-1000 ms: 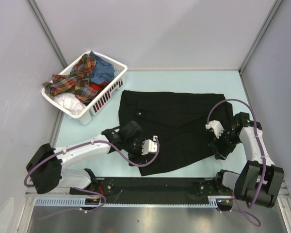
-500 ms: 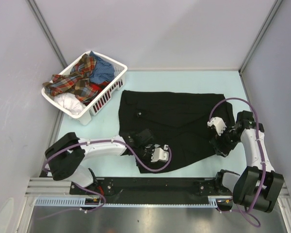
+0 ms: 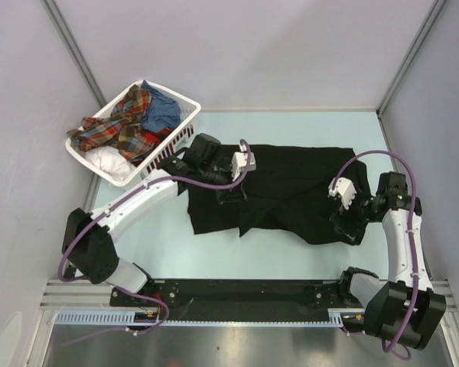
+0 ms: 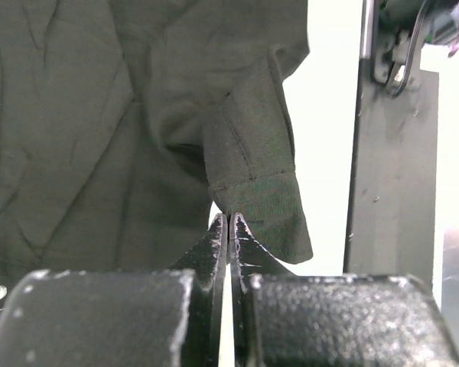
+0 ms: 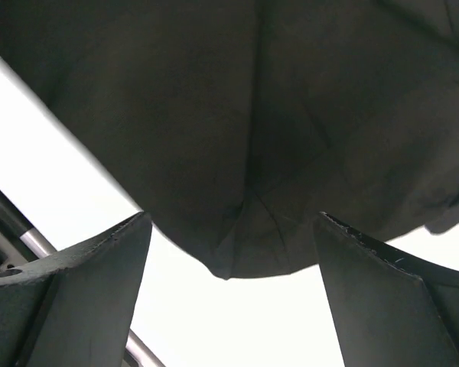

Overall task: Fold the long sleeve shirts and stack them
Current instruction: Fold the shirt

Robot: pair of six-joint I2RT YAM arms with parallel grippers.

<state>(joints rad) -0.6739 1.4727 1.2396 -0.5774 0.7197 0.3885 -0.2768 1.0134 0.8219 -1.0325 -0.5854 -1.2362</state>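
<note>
The large black long sleeve shirt (image 3: 291, 183) lies spread across the middle of the table. My left gripper (image 3: 231, 193) is over its left part, shut on the cuff of a black sleeve (image 4: 262, 206). The cuff hangs from the closed tips (image 4: 228, 223). At the shirt's right near corner my right gripper (image 3: 346, 223) stands open. A bottom corner of the black cloth (image 5: 229, 260) sits between its spread fingers (image 5: 99, 275), untouched. More shirts lie in the basket: red-orange plaid (image 3: 118, 130), blue (image 3: 162, 111) and white (image 3: 107, 162).
The white slatted basket (image 3: 168, 153) stands at the far left, close to my left arm. A black rail (image 3: 237, 290) runs along the near edge between the arm bases. Grey walls close in the table on three sides.
My left gripper has shut on the sleeve near the front edge and carried it up across the shirt, so the near flap is now folded back. The right gripper shifted slightly.
</note>
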